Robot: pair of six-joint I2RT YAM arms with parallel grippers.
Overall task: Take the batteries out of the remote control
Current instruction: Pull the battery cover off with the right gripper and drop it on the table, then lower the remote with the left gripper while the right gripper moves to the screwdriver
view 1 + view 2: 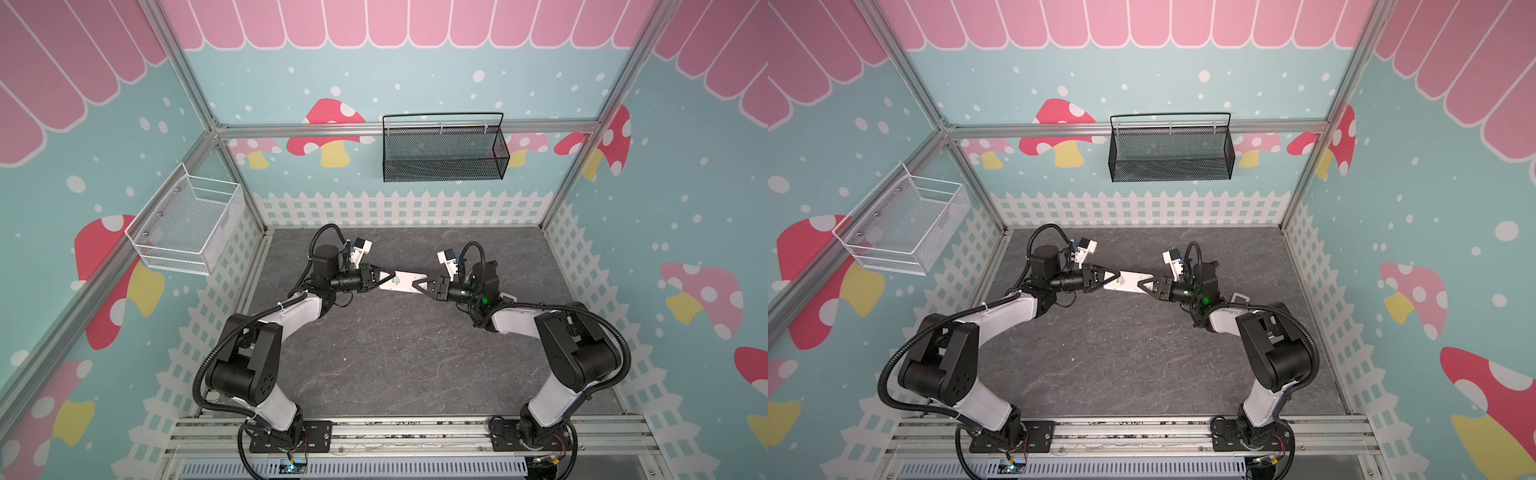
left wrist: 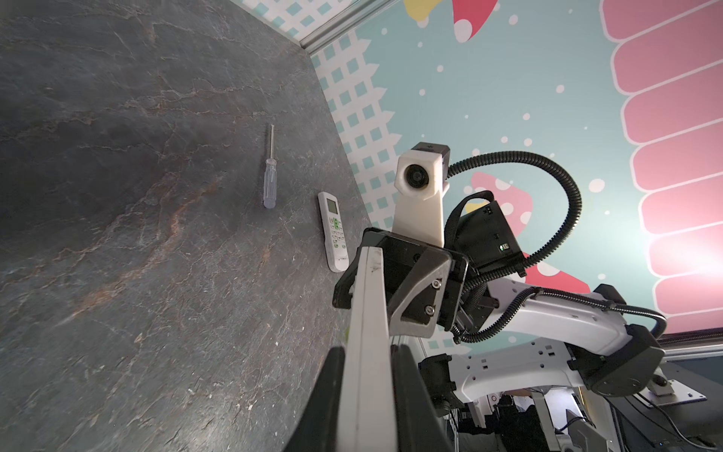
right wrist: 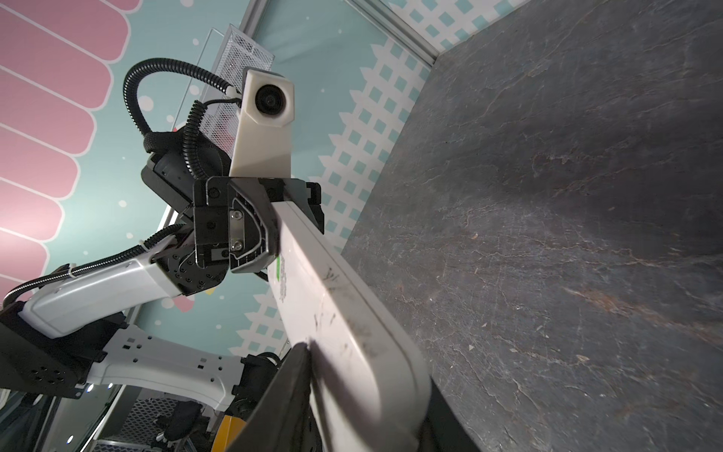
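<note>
Remote control (image 1: 404, 283): white, long axis left-to-right
Left gripper (image 1: 391, 276): clamped on its left end
Right gripper (image 1: 416, 284): clamped on its right end

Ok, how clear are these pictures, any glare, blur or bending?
Left wrist view: bright glare on the pink wall, curved table edge, held remote soft up close. Right wrist view: the remote's near end is blurred, table sharp. Top views: even light, no glare.
</note>
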